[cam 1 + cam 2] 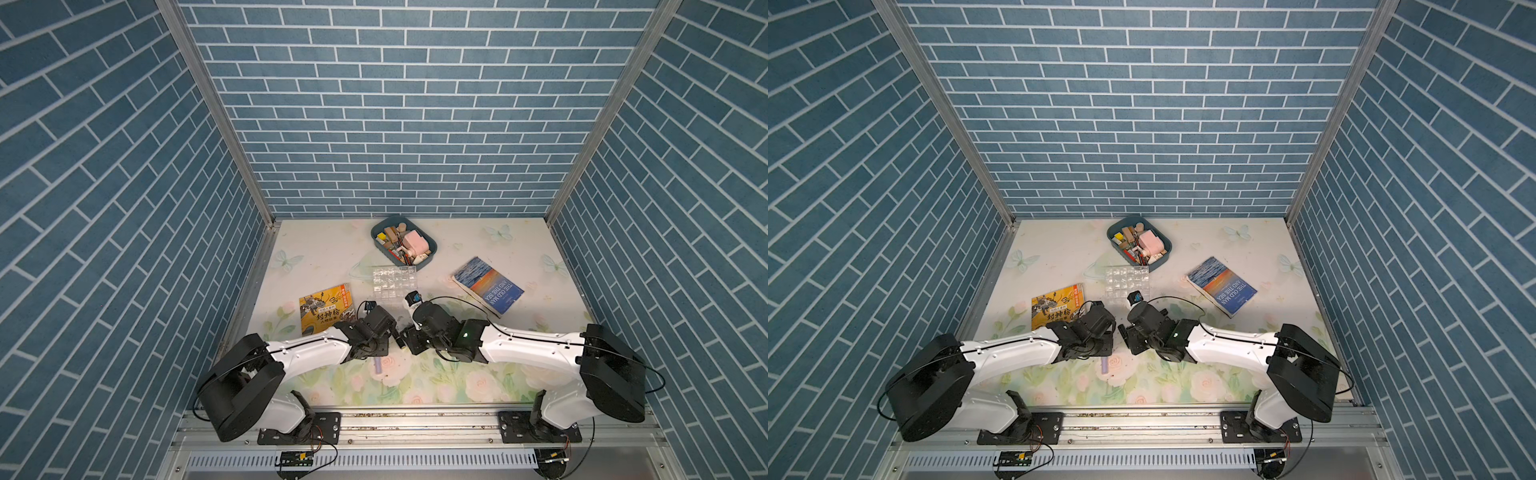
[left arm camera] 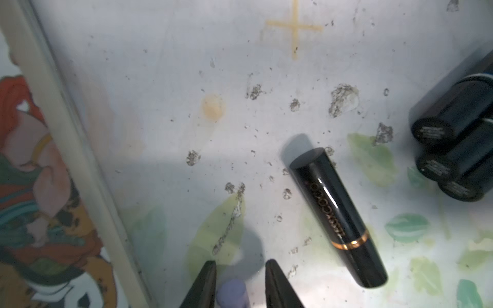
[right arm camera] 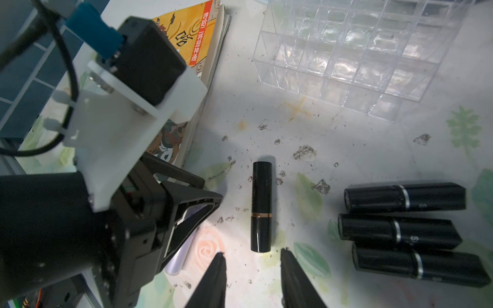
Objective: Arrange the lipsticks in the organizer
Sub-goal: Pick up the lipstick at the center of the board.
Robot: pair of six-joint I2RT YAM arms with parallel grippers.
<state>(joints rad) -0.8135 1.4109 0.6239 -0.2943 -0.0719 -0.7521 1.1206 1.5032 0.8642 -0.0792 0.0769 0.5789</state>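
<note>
Your left pincer (image 2: 240, 262) straddles the lilac tube (image 2: 232, 293), which lies flat on the surface (image 2: 160, 80). Its long axis runs back under the wrist, so the fingers cross its width. There's a sliver of gap on one side; clenched or not, I can't tell. Your right pincer (image 3: 252, 251) hangs released and empty, with the gold-band tube (image 3: 261, 208) just ahead, in line. The organizer (image 3: 346, 53) sits beyond, nearer your right arm.
</note>
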